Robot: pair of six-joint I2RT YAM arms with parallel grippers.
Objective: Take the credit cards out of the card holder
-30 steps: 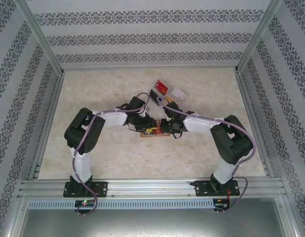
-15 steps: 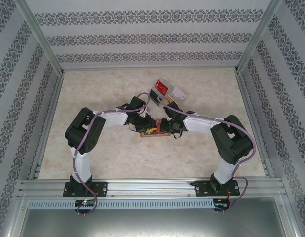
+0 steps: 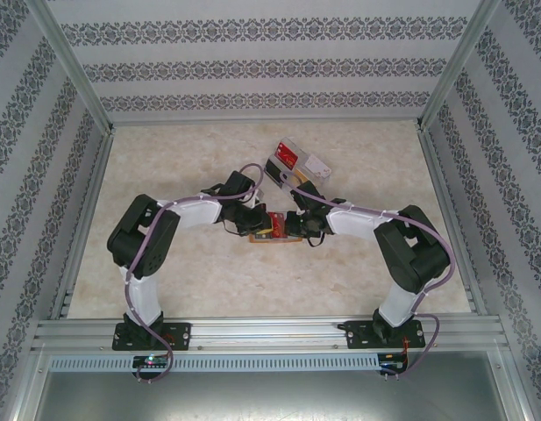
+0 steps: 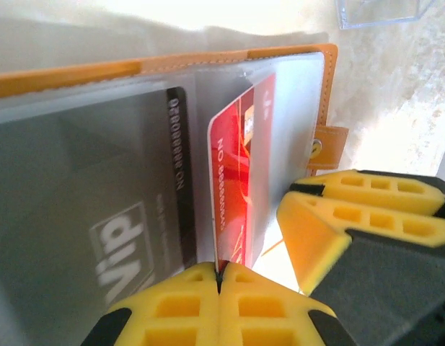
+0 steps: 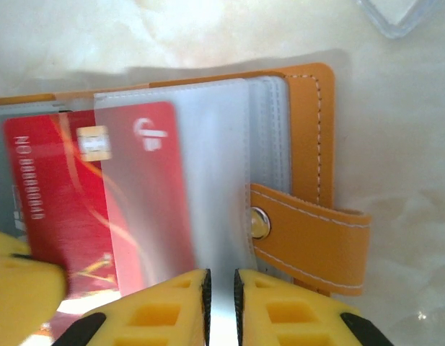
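Your left arm (image 3: 195, 210) has drawn back leftward since a second ago, and the left gripper (image 4: 218, 277), pinched tight on the red card (image 4: 240, 180), has it partway out of its clear sleeve (image 5: 215, 180). The right gripper (image 5: 222, 285) is part open around the edge of that sleeve on the open card holder (image 5: 309, 130) at mid-table. If the sleeve slips, the holder likely drags along, or the edge-only pinch lets the card twist loose; the dark grey card (image 4: 180, 180) sits in the neighbouring pocket, and the clear tray (image 3: 316, 164) just beyond holds something red you can't identify.
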